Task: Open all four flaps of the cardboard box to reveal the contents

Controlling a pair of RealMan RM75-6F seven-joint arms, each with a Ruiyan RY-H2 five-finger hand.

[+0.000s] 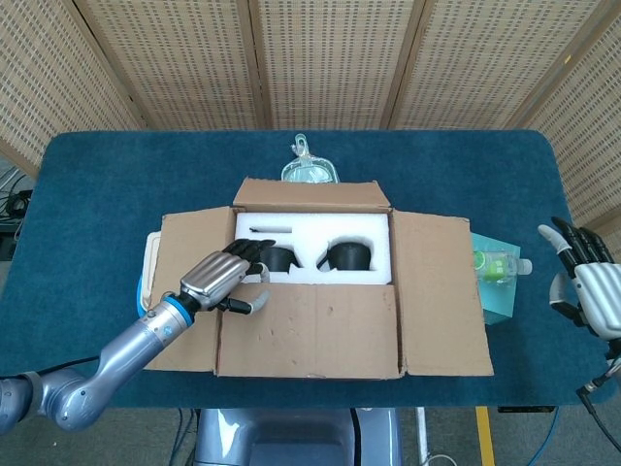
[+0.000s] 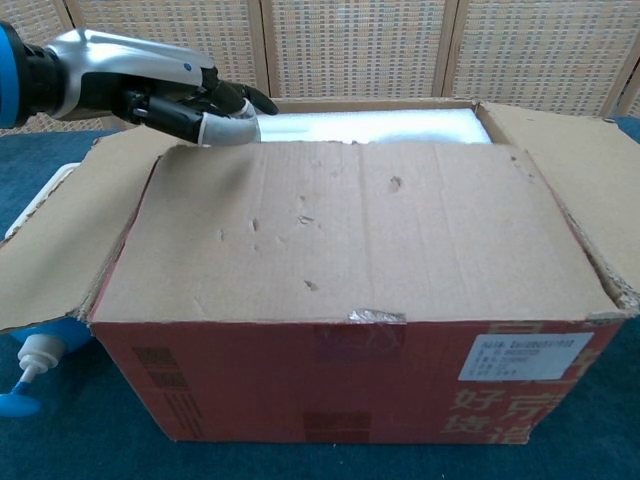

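Observation:
The cardboard box (image 1: 320, 320) sits mid-table with its left flap (image 1: 189, 291), right flap (image 1: 437, 291) and far flap (image 1: 310, 194) folded outward. The near flap (image 2: 350, 230) still lies over the front half of the opening. White foam (image 1: 310, 238) with two dark round items shows in the uncovered back half. My left hand (image 1: 221, 275) reaches over the box's left side, fingers apart, its fingertips (image 2: 235, 125) at the near flap's far left corner, holding nothing. My right hand (image 1: 587, 282) hovers at the table's right edge, fingers spread and empty, well clear of the box.
A clear bottle-like object (image 1: 309, 167) lies behind the box. A plastic bottle (image 1: 500, 264) on a teal pad lies to its right. A white tray edge (image 1: 147, 267) and a blue pump bottle (image 2: 30, 365) sit under the left flap.

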